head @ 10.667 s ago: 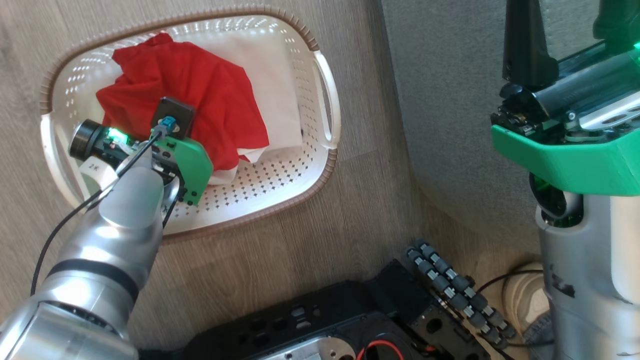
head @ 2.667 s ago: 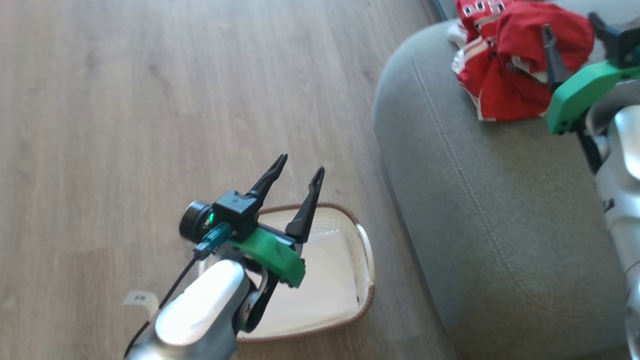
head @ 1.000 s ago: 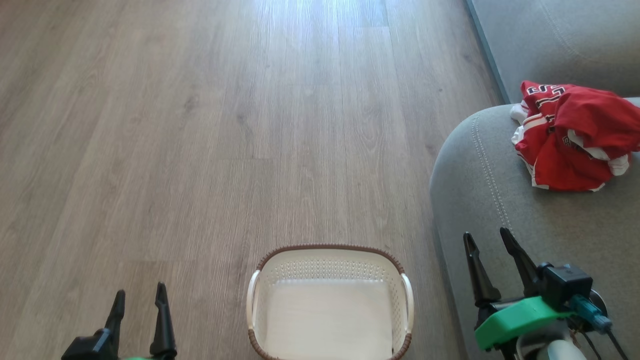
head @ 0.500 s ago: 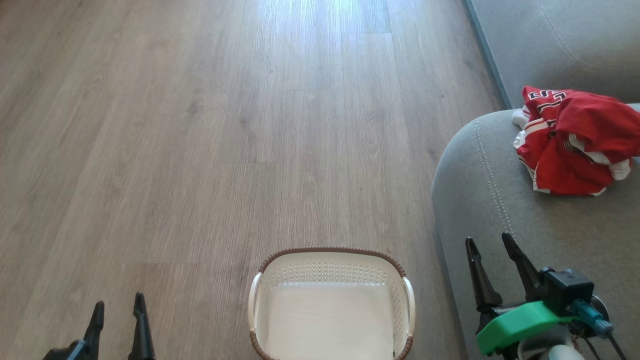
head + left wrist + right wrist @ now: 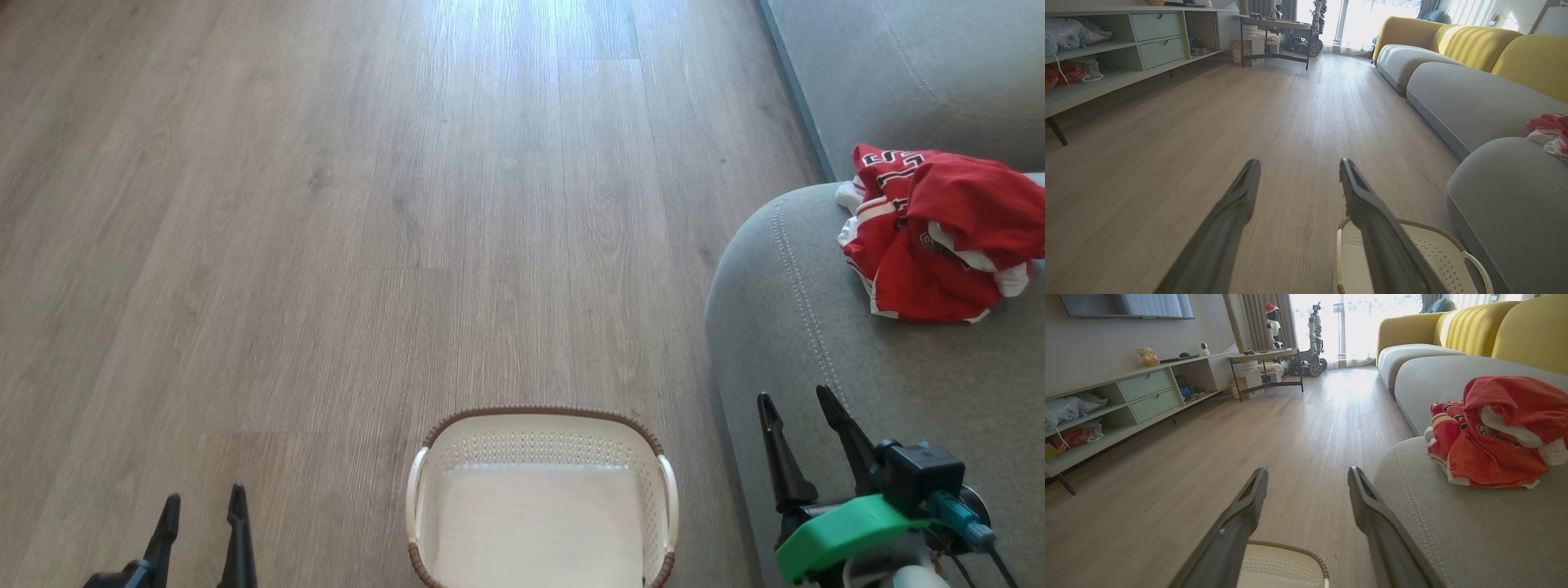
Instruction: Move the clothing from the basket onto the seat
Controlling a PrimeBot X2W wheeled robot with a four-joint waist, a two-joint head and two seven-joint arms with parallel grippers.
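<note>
While left gripper (image 5: 205, 493) and right gripper (image 5: 793, 394) gape, crumpled clothing (image 5: 931, 261) tops stitched seat (image 5: 898, 384); perforated basket (image 5: 539, 445) beside.

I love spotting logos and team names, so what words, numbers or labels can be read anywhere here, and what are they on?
Clothing on the seat: black-and-white lettering shows among the folds, but it is crumpled and cut off, so no whole word or number can be read.
Basket: no writing seen.
Bags across the room: too small and blurred to read any label.
</note>
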